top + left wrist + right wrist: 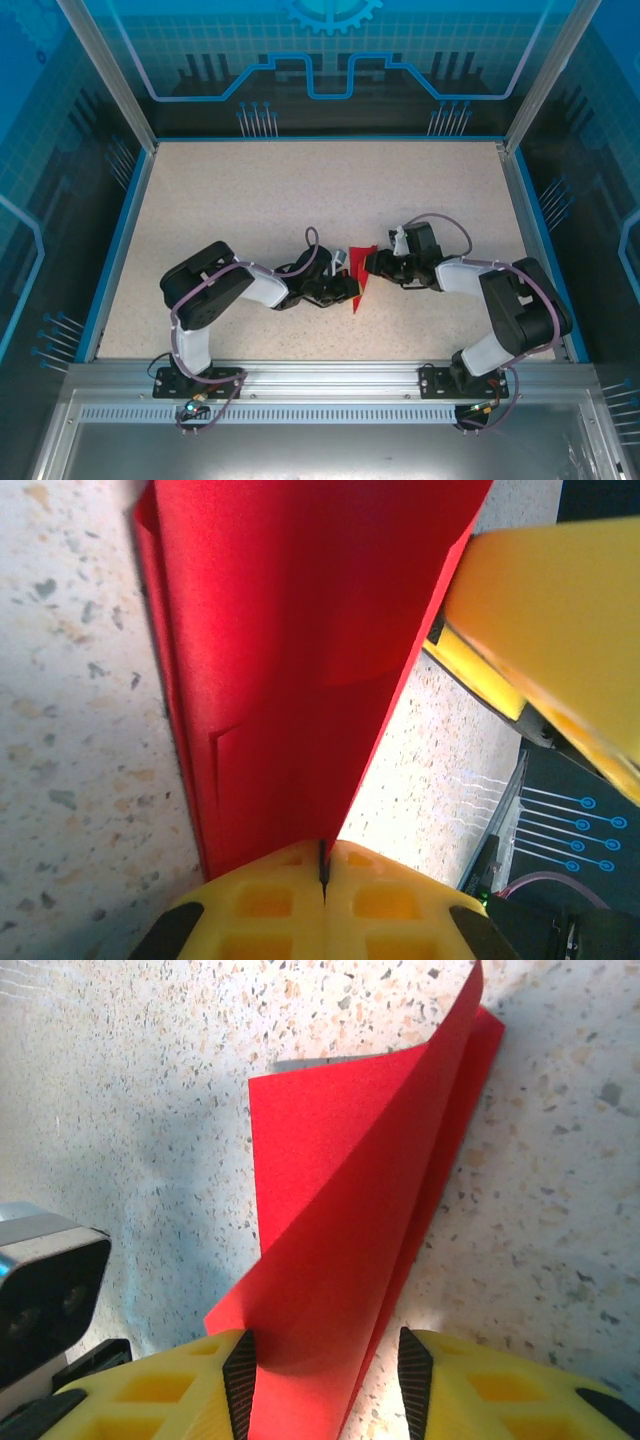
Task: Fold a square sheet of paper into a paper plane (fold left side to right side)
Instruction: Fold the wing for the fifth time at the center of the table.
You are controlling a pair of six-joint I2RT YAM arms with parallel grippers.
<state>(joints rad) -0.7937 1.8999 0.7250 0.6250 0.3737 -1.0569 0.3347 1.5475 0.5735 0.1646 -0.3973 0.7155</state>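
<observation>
Its own wrist view shows the left claw (322, 865) pinched shut on the near edge of the thin bright red square sheet of paper (290, 660). The right claw (325, 1350) stands apart, the lifted flap between its yellow fingers (240, 1375). From above, the sheet lies mid-table on the speckled beige tabletop (300, 200), with the left claw at its nine o'clock and the right at one.

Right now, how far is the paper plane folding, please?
Done: the red sheet already lies in folded layers. In hand: the left gripper is shut on its edge; the right gripper straddles a lifted flap, open. Left: flattening that flap; no pointed plane yet.
</observation>
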